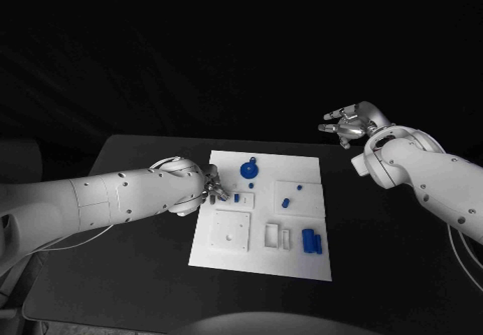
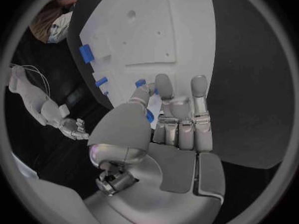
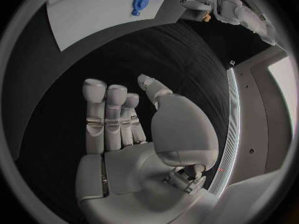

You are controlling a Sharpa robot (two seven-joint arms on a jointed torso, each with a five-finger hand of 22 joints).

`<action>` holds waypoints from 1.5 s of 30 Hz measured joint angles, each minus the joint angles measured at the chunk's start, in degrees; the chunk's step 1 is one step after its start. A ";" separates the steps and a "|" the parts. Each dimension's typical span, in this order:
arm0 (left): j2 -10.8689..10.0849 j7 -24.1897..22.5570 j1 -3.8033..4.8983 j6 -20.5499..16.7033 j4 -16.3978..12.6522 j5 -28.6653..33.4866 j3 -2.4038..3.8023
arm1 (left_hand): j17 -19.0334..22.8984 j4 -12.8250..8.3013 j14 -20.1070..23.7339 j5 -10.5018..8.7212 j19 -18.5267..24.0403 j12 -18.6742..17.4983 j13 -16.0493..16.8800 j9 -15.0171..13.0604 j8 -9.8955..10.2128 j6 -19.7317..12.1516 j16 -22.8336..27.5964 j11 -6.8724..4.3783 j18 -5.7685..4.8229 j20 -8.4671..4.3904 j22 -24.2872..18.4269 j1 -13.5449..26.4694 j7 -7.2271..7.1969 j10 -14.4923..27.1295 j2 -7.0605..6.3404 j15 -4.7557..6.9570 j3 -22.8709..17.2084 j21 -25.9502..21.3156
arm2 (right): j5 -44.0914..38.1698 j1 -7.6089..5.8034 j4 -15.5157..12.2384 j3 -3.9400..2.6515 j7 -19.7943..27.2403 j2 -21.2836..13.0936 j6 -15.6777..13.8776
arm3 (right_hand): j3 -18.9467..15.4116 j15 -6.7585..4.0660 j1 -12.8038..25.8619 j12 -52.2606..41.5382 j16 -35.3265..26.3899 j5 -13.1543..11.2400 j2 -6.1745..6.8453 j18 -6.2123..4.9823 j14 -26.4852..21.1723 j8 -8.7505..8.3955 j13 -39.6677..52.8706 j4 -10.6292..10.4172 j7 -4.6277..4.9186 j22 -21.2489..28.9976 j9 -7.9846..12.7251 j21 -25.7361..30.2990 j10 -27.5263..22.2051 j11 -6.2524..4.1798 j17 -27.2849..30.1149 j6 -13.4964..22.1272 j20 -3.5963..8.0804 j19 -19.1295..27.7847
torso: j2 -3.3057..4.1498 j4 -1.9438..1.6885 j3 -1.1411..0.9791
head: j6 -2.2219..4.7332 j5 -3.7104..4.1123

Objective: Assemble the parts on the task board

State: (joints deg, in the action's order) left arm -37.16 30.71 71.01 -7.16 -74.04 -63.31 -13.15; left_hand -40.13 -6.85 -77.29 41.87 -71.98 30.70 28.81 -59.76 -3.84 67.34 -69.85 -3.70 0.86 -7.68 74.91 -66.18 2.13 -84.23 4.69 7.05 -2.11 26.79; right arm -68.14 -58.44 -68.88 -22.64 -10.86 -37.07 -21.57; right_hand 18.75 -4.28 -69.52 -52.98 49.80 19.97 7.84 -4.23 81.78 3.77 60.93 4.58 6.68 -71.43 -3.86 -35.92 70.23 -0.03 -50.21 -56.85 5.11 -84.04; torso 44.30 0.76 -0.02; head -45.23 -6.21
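The white task board (image 1: 264, 230) lies in the middle of the table. On it are a round blue part (image 1: 248, 169), a small blue part (image 1: 236, 198) in a square mount, another blue part (image 1: 285, 203) and two blue cylinders (image 1: 312, 242). My left hand (image 1: 199, 184) rests at the board's left edge, fingertips just left of the small part. In the left wrist view its fingers (image 2: 181, 109) stretch over the board (image 2: 156, 30), the thumb tip beside the small blue part (image 2: 141, 83); another small blue part is held between thumb and finger. My right hand (image 1: 347, 124) hovers open beyond the board's far right corner, fingers (image 3: 112, 114) spread and empty.
White raised fixtures stand on the board: a square plate (image 1: 230, 231) and a slotted frame (image 1: 273, 236). The black table (image 1: 121, 265) runs wide to the left and in front of the board. My left forearm (image 1: 100, 202) lies over the table's left side.
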 measured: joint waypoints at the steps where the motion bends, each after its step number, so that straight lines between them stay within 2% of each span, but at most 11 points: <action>1: 0.10 0.00 -0.05 0.00 0.14 -0.02 0.03 | 0.00 0.00 0.00 0.00 0.00 0.00 0.00 -0.02 -0.11 0.00 0.00 0.00 0.00 0.00 0.00 0.00 0.00 0.00 0.00 0.00 0.00 0.00 | 0.00 0.01 0.00 0.00 0.00 0.01 0.00 | 0.00 0.00 0.00 0.00 0.00 0.00 0.00 0.00 0.00 0.00 0.00 0.00 0.00 0.00 0.00 0.00 0.00 0.00 0.00 0.00 0.00 0.00 | 0.00 0.02 0.00 | -0.01 -0.01; 9: 1.16 -0.06 -0.63 -0.12 1.57 -0.54 0.28 | 0.01 0.00 0.01 -0.13 0.00 0.00 0.00 0.24 -0.37 0.03 0.00 0.04 0.01 0.00 0.00 0.29 0.01 -0.05 0.29 -0.03 0.00 0.00 | 0.00 0.09 0.03 0.00 0.00 0.03 0.01 | 0.00 0.00 0.00 0.00 0.00 0.00 0.00 0.00 0.00 0.00 0.00 0.00 -0.04 0.00 0.00 0.00 0.00 0.00 0.00 0.04 0.00 0.00 | 0.02 0.07 -0.01 | -0.09 0.09; 12: 1.48 -0.14 -0.74 -0.15 1.99 -0.79 0.35 | 0.01 0.00 -0.08 0.05 0.00 0.00 0.00 0.29 -0.22 0.24 0.00 0.82 0.01 0.00 0.00 0.29 -0.21 -0.85 0.29 -0.13 0.00 0.00 | 0.00 0.12 0.03 0.00 0.00 0.04 0.02 | 0.00 0.00 0.00 0.00 0.00 0.00 0.00 0.00 0.00 0.00 0.00 0.00 -0.04 0.00 0.00 0.00 0.00 0.00 0.01 0.05 0.00 0.00 | 0.02 0.07 -0.01 | -0.10 0.14; 23: 1.75 -0.36 -0.82 0.02 2.38 -1.09 0.42 | 0.05 -0.08 -0.23 0.08 0.00 0.00 0.00 0.14 -0.43 0.32 0.19 0.82 0.01 0.00 0.04 0.29 -0.28 -0.86 0.29 0.00 0.08 0.00 | 0.00 0.22 0.09 0.00 0.00 0.09 0.04 | 0.00 0.00 0.00 0.00 0.00 0.00 0.00 0.00 0.00 0.00 0.00 0.00 -0.08 0.00 0.00 0.00 -0.01 -0.01 0.01 0.02 0.00 0.00 | 0.02 0.02 -0.02 | -0.30 0.20; 28: 1.74 -0.50 -0.83 0.23 2.45 -1.12 0.45 | 1.04 -0.08 -0.25 -0.45 0.00 -0.23 -0.12 1.87 -0.19 0.32 0.91 0.82 0.00 0.00 0.03 0.30 -0.29 -0.86 0.28 -0.02 0.08 0.00 | 0.01 0.32 0.15 0.00 0.00 0.10 0.04 | 0.00 0.00 0.23 0.00 0.00 0.22 -0.23 0.00 0.00 0.00 0.00 0.00 -0.16 0.14 0.00 0.00 -0.01 -0.01 0.01 -0.05 0.00 0.00 | 0.02 -0.02 -0.03 | -0.32 0.21; 31: 1.69 -0.62 -0.83 0.29 2.50 -1.13 0.45 | 2.25 0.06 -0.09 -0.92 0.00 -0.68 -0.19 2.91 -0.34 0.41 1.74 0.82 0.01 0.00 0.03 1.56 -0.38 -0.86 -0.98 0.14 -0.30 -0.47 | 0.01 0.36 0.17 0.00 0.02 0.08 0.05 | 0.00 0.00 0.23 0.00 0.00 0.22 -0.23 0.00 0.00 0.00 0.00 0.00 -0.16 0.14 0.00 0.00 -0.01 -0.01 0.01 -0.04 0.00 0.00 | 0.01 -0.02 -0.03 | -0.32 0.24; 32: 1.67 -0.64 -0.83 0.29 2.53 -1.13 0.45 | 2.46 0.76 0.09 -1.11 0.00 -0.81 -0.19 3.19 -0.39 0.55 1.74 0.81 0.00 0.00 0.03 1.64 -0.52 -0.87 -1.64 0.30 0.00 -0.57 | 0.01 0.36 0.17 0.00 0.02 0.08 0.05 | 0.00 0.00 0.23 0.00 0.00 0.22 -0.23 0.00 0.00 0.00 0.00 0.00 -0.16 0.14 0.00 0.00 -0.01 -0.01 0.02 -0.04 0.00 0.00 | 0.01 -0.02 -0.03 | -0.32 0.24; 35: 1.52 -0.67 -1.00 0.26 2.76 -1.16 0.33 | 3.03 4.41 0.64 -1.64 0.00 -1.16 -0.05 6.25 0.38 3.57 2.00 0.33 0.01 0.00 0.03 1.69 -3.35 -0.34 -3.83 0.44 1.89 -1.07 | 0.02 0.37 0.20 0.00 0.02 0.06 0.05 | 0.00 0.00 0.23 0.00 0.00 0.22 -0.23 0.00 0.00 0.00 0.00 0.00 -0.16 0.14 0.00 0.00 -0.01 -0.01 0.02 -0.04 0.00 0.00 | 0.02 -0.02 -0.02 | -0.33 0.27; 37: 1.45 -0.75 -1.08 0.17 2.80 -1.16 0.32 | 3.37 6.44 0.74 -2.19 -0.02 -1.33 0.06 6.34 0.16 3.71 2.33 -0.30 0.01 -0.02 0.03 1.24 -3.69 0.29 -4.63 0.55 2.79 -1.30 | 0.02 0.38 0.20 0.00 0.02 0.06 0.05 | 0.00 0.00 0.23 0.00 0.00 0.23 -0.23 0.00 0.00 0.00 0.00 0.00 -0.17 0.14 0.00 0.00 -0.01 -0.01 0.01 -0.03 0.00 0.00 | 0.02 -0.01 -0.02 | -0.33 0.28; 43: 1.33 -0.88 -1.26 -0.28 2.95 -1.12 0.23 | 3.98 13.50 1.07 -3.98 -0.41 -2.04 0.34 6.69 -0.16 3.47 2.66 -0.40 0.00 -0.42 0.02 -1.23 -3.46 0.40 -7.10 0.42 5.45 -2.19 | 0.03 0.43 0.20 0.00 0.03 0.02 0.05 | 0.00 0.00 0.23 0.23 -0.21 1.33 -0.23 0.00 0.00 0.00 -0.02 0.00 -0.25 0.20 0.00 0.00 -0.01 -0.01 0.02 0.06 0.00 0.00 | 0.02 0.01 -0.01 | -0.20 0.36; 45: 1.32 -0.94 -1.30 -0.51 2.98 -1.09 0.21 | 3.99 14.95 1.07 -4.17 -0.41 -2.27 0.51 6.69 -0.33 3.36 2.67 -0.40 0.01 -0.42 0.02 -1.92 -3.34 0.40 -7.16 0.42 5.98 -2.44 | 0.03 0.44 0.20 0.00 0.03 0.02 0.05 | 0.00 0.00 0.23 0.22 -0.21 2.10 -0.23 0.00 0.00 0.00 -0.06 0.00 -0.25 0.20 0.00 0.00 -0.01 -0.01 0.02 0.06 0.00 0.00 | 0.01 0.01 -0.01 | -0.16 0.36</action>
State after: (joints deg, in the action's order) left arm -35.84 29.77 69.72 -7.67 -71.07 -64.41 -12.95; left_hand -36.13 8.10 -76.22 37.70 -72.39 28.44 29.32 -53.08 -4.18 70.69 -67.18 -4.10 0.87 -8.10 74.93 -68.10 -1.22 -83.83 -2.48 7.46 3.87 24.35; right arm -68.10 -58.00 -68.68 -22.64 -10.83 -37.05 -21.53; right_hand 18.75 -4.28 -69.29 -52.75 49.59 22.07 7.61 -4.23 81.78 3.77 60.87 4.58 6.43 -71.23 -3.86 -35.92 70.22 -0.04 -50.19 -56.79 5.11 -84.04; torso 44.31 0.77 -0.02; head -45.39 -5.85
